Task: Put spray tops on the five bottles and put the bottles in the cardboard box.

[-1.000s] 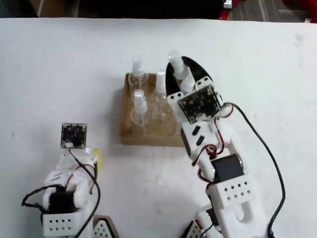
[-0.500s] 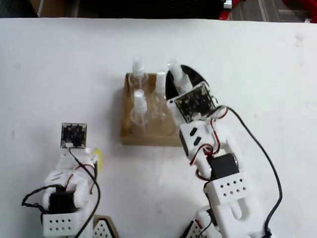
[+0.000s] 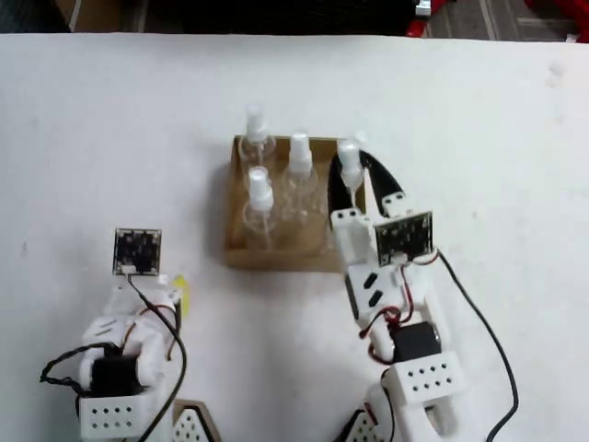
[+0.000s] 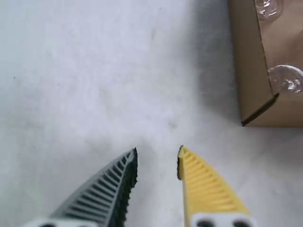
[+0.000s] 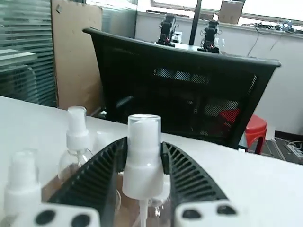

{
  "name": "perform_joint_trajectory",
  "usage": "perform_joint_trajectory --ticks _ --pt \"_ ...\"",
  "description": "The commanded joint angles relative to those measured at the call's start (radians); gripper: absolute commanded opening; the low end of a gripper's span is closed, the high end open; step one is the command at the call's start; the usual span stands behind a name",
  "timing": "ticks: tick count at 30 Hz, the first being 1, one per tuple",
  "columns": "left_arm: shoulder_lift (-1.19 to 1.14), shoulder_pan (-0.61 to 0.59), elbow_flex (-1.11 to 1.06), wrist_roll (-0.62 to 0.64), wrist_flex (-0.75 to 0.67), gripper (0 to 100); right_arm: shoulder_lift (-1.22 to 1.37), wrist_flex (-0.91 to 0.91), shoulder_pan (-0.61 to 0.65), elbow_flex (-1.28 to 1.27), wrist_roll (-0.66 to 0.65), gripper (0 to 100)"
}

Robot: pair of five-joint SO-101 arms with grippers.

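The cardboard box (image 3: pixel 236 247) stands mid-table with four clear bottles inside, each with a white spray top: (image 3: pixel 255 126), (image 3: pixel 260 190), (image 3: pixel 300 155). My right gripper (image 3: pixel 357 171) is over the box's right side, shut on the spray top of another bottle (image 3: pixel 348 155). In the right wrist view the black fingers (image 5: pixel 94 175) clamp that white spray top (image 5: pixel 143 156), with other bottles (image 5: pixel 75 137) beyond. My left gripper (image 3: pixel 178 295) rests low at the near left. Its grey and yellow fingers stand open over bare table (image 4: pixel 157 156), close to the box's corner (image 4: pixel 255 94).
White tabletop (image 3: pixel 110 138) lies all around the box. Beyond the far table edge stands a black chair (image 5: pixel 189 90). The right arm's cable (image 3: pixel 488 341) loops over the near right of the table.
The right arm has pulled back toward the near edge, and its bottle has shifted from the box's far right corner to nearer and further right. The left arm has not moved.
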State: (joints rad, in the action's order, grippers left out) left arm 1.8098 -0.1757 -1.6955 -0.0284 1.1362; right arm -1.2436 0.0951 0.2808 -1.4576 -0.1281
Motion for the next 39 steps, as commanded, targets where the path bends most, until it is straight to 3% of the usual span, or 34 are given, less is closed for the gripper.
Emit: perform_joint_trajectory --ticks 1,9,14,21,28,32,39 --pt "0.010 -0.007 0.003 -0.011 0.008 13 -0.050 0.038 -0.004 -0.054 0.015 1.5" --pt "0.010 -0.007 0.003 -0.011 0.008 13 -0.196 0.107 -0.001 -0.229 0.017 1.5" --pt "0.010 -0.007 0.003 -0.011 0.008 13 -0.269 0.030 0.001 -0.238 0.017 2.2" --pt "0.010 -0.007 0.003 -0.011 0.008 13 -0.308 -0.088 0.047 -0.238 0.017 22.1" --pt "0.010 -0.007 0.003 -0.011 0.008 13 -0.364 -0.108 0.044 -0.219 0.017 23.0" --pt "0.010 -0.005 0.003 -0.011 0.008 13 -0.423 -0.239 0.041 -0.117 0.018 23.0" --pt "0.010 -0.004 0.003 -0.011 0.008 13 -0.420 -0.395 -0.044 0.058 0.183 22.9"
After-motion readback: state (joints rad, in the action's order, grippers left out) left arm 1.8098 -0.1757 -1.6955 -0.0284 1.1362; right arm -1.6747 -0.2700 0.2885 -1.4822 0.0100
